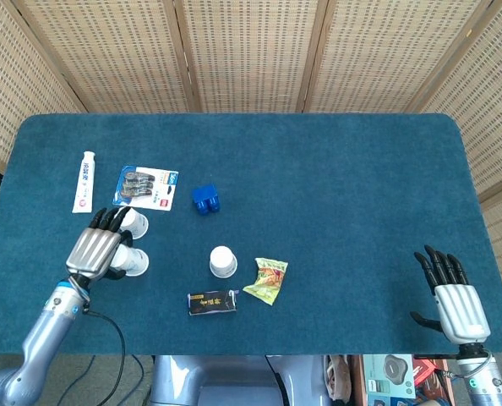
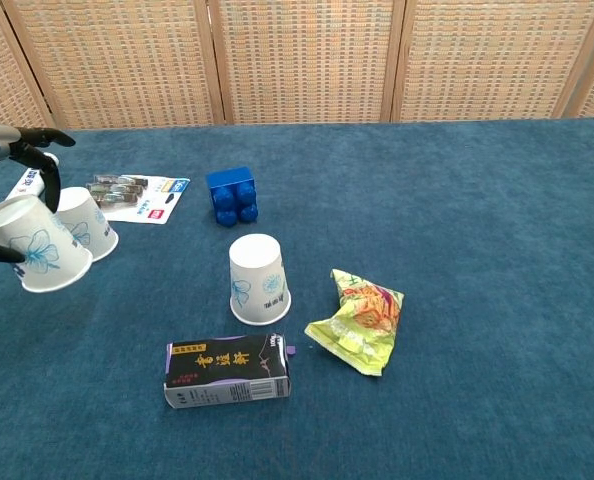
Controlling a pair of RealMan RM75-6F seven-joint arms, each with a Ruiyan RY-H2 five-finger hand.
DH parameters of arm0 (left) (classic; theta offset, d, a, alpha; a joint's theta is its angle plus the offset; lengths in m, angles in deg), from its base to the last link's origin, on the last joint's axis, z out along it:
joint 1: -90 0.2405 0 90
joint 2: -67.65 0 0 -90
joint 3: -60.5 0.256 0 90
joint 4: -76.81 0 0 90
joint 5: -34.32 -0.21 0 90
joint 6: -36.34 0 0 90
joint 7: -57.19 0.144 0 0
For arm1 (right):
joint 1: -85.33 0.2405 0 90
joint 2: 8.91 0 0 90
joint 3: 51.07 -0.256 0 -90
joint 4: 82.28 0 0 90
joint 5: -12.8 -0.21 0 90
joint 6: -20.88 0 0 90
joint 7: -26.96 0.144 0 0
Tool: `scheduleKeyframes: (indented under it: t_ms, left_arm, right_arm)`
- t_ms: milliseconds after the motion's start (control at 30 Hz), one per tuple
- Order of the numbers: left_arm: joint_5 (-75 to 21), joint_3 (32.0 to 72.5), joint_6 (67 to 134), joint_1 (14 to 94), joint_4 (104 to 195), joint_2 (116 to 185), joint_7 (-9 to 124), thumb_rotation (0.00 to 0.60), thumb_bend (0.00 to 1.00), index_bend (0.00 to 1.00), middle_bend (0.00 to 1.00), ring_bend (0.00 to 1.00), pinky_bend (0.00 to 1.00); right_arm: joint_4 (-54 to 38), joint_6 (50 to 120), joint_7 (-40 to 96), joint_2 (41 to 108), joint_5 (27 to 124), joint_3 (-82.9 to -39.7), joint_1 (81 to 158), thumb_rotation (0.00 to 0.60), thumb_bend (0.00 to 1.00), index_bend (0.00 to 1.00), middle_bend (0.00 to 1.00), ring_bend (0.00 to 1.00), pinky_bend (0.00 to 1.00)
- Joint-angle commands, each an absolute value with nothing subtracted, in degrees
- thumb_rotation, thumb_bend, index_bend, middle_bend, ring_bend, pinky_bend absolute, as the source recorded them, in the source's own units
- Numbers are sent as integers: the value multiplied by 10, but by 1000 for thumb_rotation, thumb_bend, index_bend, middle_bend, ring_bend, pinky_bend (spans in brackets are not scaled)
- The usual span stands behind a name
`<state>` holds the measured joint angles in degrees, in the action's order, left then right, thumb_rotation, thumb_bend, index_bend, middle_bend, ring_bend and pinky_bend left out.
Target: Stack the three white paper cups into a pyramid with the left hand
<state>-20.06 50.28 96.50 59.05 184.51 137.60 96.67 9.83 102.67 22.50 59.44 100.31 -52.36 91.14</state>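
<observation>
A: Left hand (image 1: 99,245) status?
B: Fingers were wrapped round a tilted paper cup (image 2: 39,244), lifted off the table (image 1: 319,169). Second cup (image 2: 87,223) sat just beside it, also tilted.
A: Third cup (image 2: 258,279)?
B: Upside down mid-table, apart, near the snack packet (image 2: 359,320).
A: Right hand (image 1: 450,293)?
B: Fingers spread, held nothing.
</observation>
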Motion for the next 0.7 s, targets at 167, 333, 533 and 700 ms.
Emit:
scheduleKeyframes:
  t_ms: [167, 333, 533, 700]
  left_arm:
    - [-90, 468, 938, 512, 1792, 1420, 1013, 600, 163, 463, 0, 0, 0]
    - [-21, 461, 936, 460, 1752, 1460, 1044, 600, 163, 462, 0, 0, 0]
    - [32, 462, 947, 422, 1718, 1492, 1069, 600, 163, 463, 0, 0, 0]
    - [56, 466, 948, 400, 1694, 1507, 1078, 600, 163, 463, 0, 0, 0]
  right_arm:
    - [97, 1026, 233, 592, 1001, -525, 912, 600, 0, 0, 0, 0, 0]
    - [95, 1024, 249, 588, 997, -527, 912, 600, 0, 0, 0, 0, 0]
    - [93, 1022, 264, 584, 996, -528, 913, 600, 0, 0, 0, 0, 0]
    - [90, 1018, 273, 583, 992, -529, 914, 600, 0, 0, 0, 0, 0]
